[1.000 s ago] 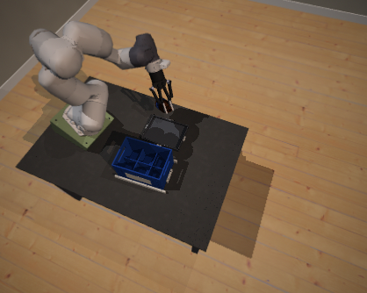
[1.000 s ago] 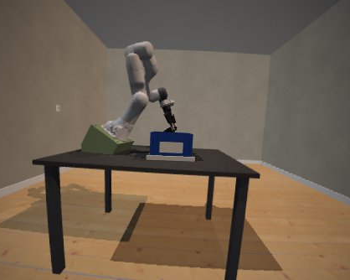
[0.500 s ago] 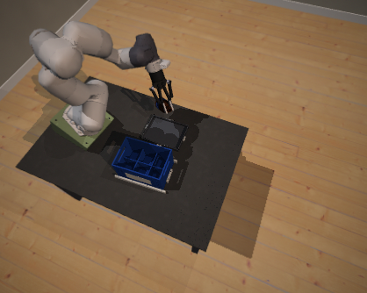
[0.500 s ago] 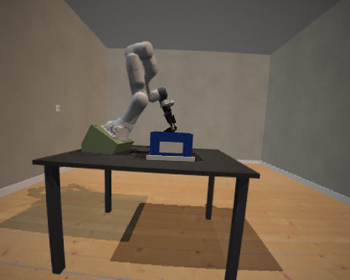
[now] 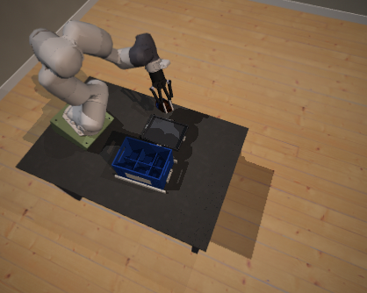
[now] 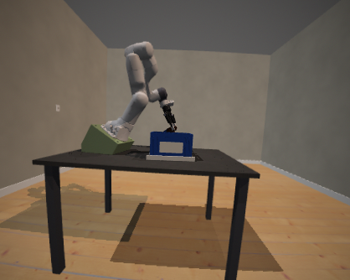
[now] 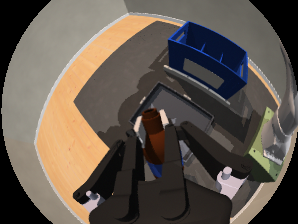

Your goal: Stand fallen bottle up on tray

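Note:
My gripper (image 5: pixel 166 103) is shut on a brown bottle (image 7: pixel 154 137) and holds it in the air above the far edge of the dark tray (image 5: pixel 165 131). In the wrist view the bottle sits between the two fingers, with a blue label low on its body. The tray (image 7: pixel 174 113) lies below it on the black table, next to the blue crate (image 5: pixel 142 162). In the exterior view the gripper (image 6: pixel 172 126) hangs just above the crate's top edge (image 6: pixel 172 143), and the tray is hidden behind the crate.
The blue crate (image 7: pixel 209 58) has several empty compartments and stands on a pale base strip. The robot's green base block (image 5: pixel 81 126) sits at the table's left side. The table edges drop to a wooden floor.

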Action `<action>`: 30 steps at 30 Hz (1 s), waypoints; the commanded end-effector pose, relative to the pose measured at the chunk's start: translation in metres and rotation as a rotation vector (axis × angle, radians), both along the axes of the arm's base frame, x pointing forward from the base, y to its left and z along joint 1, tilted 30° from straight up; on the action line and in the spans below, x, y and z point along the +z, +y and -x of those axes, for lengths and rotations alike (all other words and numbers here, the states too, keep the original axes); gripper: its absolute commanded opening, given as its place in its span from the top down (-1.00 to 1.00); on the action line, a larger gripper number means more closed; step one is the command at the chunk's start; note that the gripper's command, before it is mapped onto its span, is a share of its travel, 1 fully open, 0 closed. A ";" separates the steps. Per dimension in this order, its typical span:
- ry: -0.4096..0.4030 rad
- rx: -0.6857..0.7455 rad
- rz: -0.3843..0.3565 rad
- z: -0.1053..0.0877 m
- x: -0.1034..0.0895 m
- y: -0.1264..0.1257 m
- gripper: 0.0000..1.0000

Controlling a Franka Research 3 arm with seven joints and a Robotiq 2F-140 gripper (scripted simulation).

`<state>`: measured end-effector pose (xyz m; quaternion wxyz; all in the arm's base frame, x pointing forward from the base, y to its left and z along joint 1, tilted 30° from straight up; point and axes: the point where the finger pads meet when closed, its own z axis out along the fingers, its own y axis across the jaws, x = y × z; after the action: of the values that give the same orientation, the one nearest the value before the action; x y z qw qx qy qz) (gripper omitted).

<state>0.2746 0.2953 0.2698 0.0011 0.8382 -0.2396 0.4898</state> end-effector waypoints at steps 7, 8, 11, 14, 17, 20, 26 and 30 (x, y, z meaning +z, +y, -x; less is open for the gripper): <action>-0.047 -0.018 0.010 0.000 0.002 0.001 1.00; -0.053 -0.019 0.013 0.000 0.002 0.001 1.00; -0.060 -0.021 0.016 0.000 0.002 0.001 1.00; -0.079 -0.026 0.025 0.001 0.001 0.001 1.00; -0.098 -0.031 0.033 0.001 0.001 0.001 1.00; -0.115 -0.035 0.041 0.001 0.001 0.002 1.00; -0.141 -0.040 0.052 0.002 0.000 0.002 1.00; -0.146 -0.041 0.055 0.002 0.000 0.002 1.00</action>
<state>0.2729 0.2971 0.2668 0.0225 0.8015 -0.2326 0.5504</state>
